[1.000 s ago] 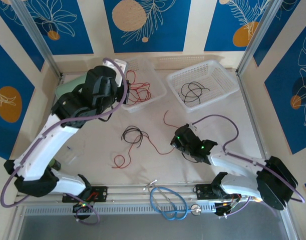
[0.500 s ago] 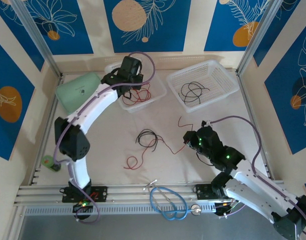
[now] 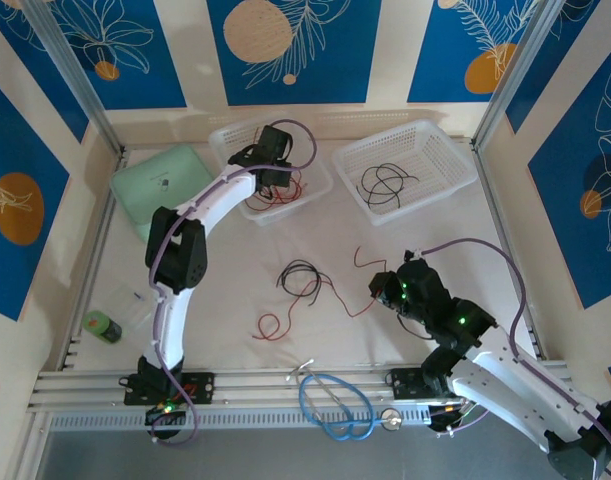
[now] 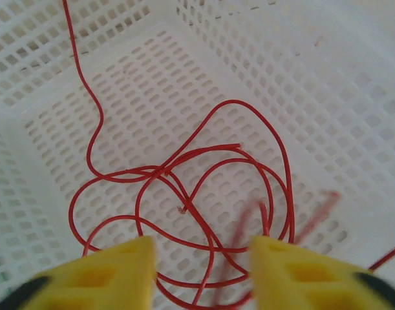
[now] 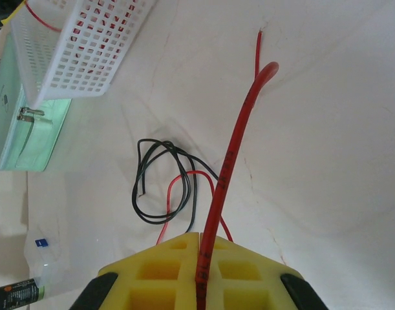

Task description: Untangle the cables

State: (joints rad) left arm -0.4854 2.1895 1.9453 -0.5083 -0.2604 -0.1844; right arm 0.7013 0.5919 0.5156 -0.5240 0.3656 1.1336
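Pinching the red cable (image 5: 233, 155), right gripper (image 5: 200, 257) should draw slowly toward three o'clock, off the black cable (image 5: 152, 155); left gripper (image 4: 200, 258) gapes.

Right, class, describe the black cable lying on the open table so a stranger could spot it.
On the pale table, look at the open middle, nearer than the two white baskets. A small black cable loop lies there, crossed by a red cable. The other black cables lie inside the right basket.
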